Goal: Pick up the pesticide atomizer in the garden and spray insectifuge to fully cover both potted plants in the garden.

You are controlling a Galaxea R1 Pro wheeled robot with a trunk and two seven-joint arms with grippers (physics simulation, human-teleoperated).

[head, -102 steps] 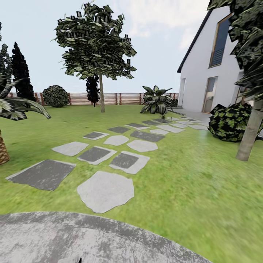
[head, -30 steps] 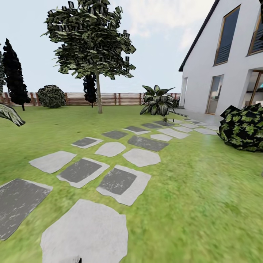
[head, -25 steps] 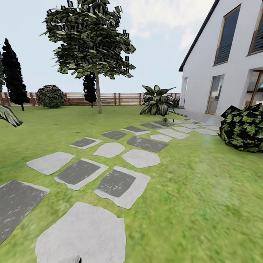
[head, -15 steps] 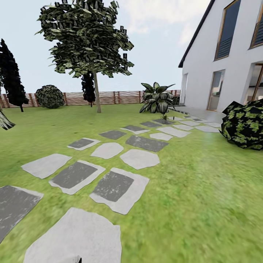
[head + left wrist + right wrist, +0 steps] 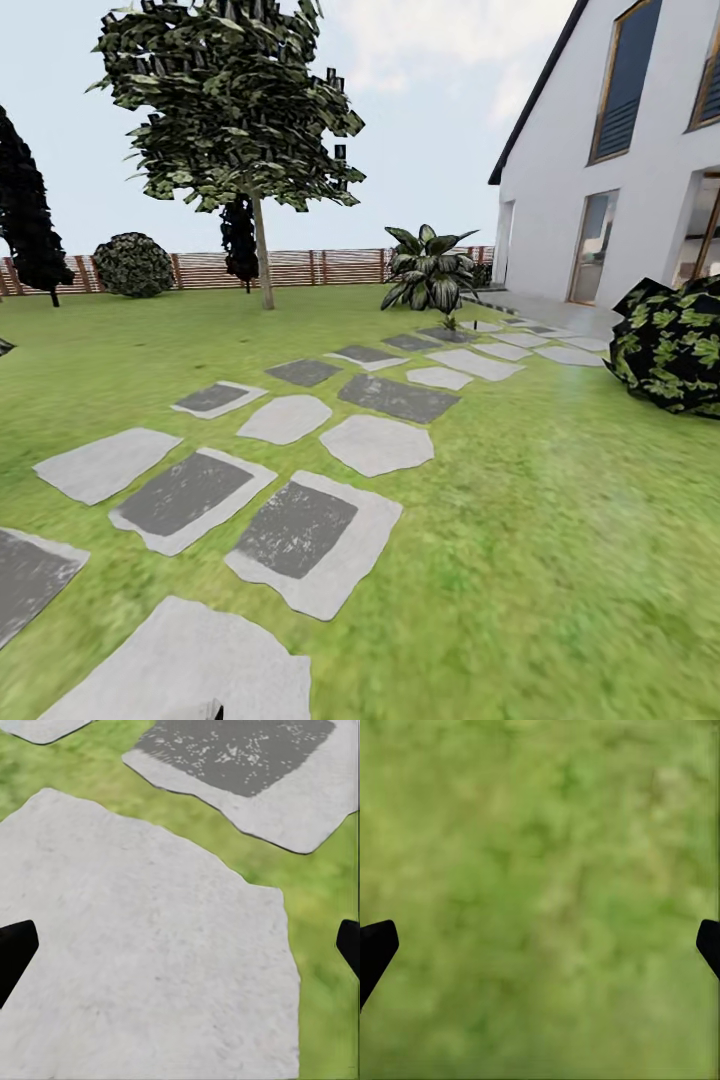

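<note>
The pesticide atomizer is out of view. Far ahead in the head view, at the end of the stone-slab path, stands a plant with pointed, pale-streaked leaves (image 5: 430, 272). A small green tuft (image 5: 450, 322) sits at its foot. At this distance I cannot tell whether either is one of the potted plants. My left gripper (image 5: 180, 945) is open, its dark fingertips wide apart above a pale stone slab (image 5: 142, 967). Over bare lawn, my right gripper (image 5: 540, 945) is also open and holds nothing.
Grey stone slabs (image 5: 300, 530) run from the near left to a white house (image 5: 600, 200) at the right. A dark bush (image 5: 675, 345) stands at the right. A tall tree (image 5: 262, 250) and a wooden fence (image 5: 320, 268) lie beyond. Open lawn (image 5: 560, 560) spreads to the right.
The camera has moved forward along the path. The round grey patio and the palm at the left have left the view, and the slabs, house and bush look nearer.
</note>
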